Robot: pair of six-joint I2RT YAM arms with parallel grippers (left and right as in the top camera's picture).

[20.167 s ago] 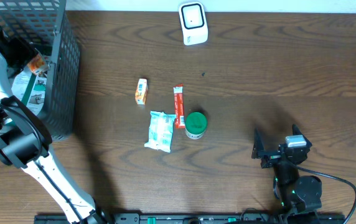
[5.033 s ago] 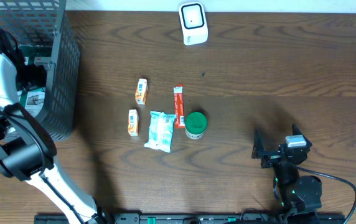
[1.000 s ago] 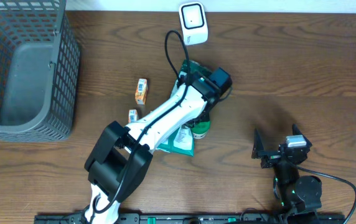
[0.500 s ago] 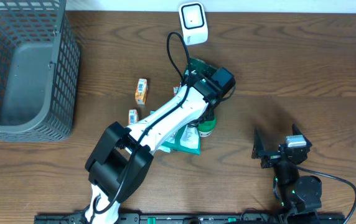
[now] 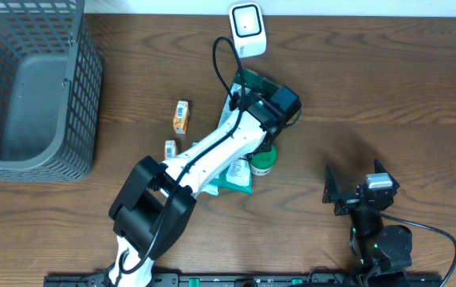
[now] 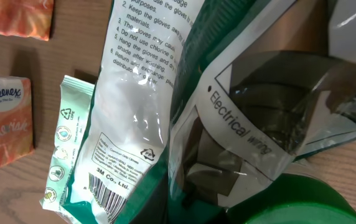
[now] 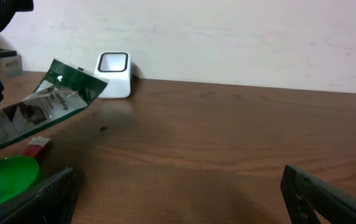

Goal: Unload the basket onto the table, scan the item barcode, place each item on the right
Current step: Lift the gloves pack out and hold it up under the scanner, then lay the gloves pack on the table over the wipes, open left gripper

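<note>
Nearest my base, my right arm (image 5: 371, 231) rests at the near right of the counter (image 5: 387, 96). Its right jaws stand released and wide, with nothing between them, well apart from everything else.

Further out, in the middle of the counter, lies the loose stock. There is a round green lid (image 5: 262, 162), a pale green tissue pack (image 6: 72, 143) and two small orange packs (image 5: 181, 116) to the left of it. The right wrist view also shows a red stick (image 7: 37, 145) beside the lid.

My left arm (image 5: 212, 151) reaches across this cluster. The left jaws are clenched on the packet (image 5: 248, 80), a long green and white bag of gloves. I grip it near its middle, so only part of it trails back toward me under the arm, over the tissue pack and beside the lid. From the right wrist view its far end is lifted off the counter and tilted. The barcode (image 6: 105, 200) sits at the near, free end of the packet, close beside the jaws, and it faces up toward my wrist camera.

Just beyond the packet's far end stands the white scanner (image 5: 247, 30), at the far edge of the counter. The packet is close in front of it, with a gap between them. Far off to the left is the grey wire basket (image 5: 84, 88).
</note>
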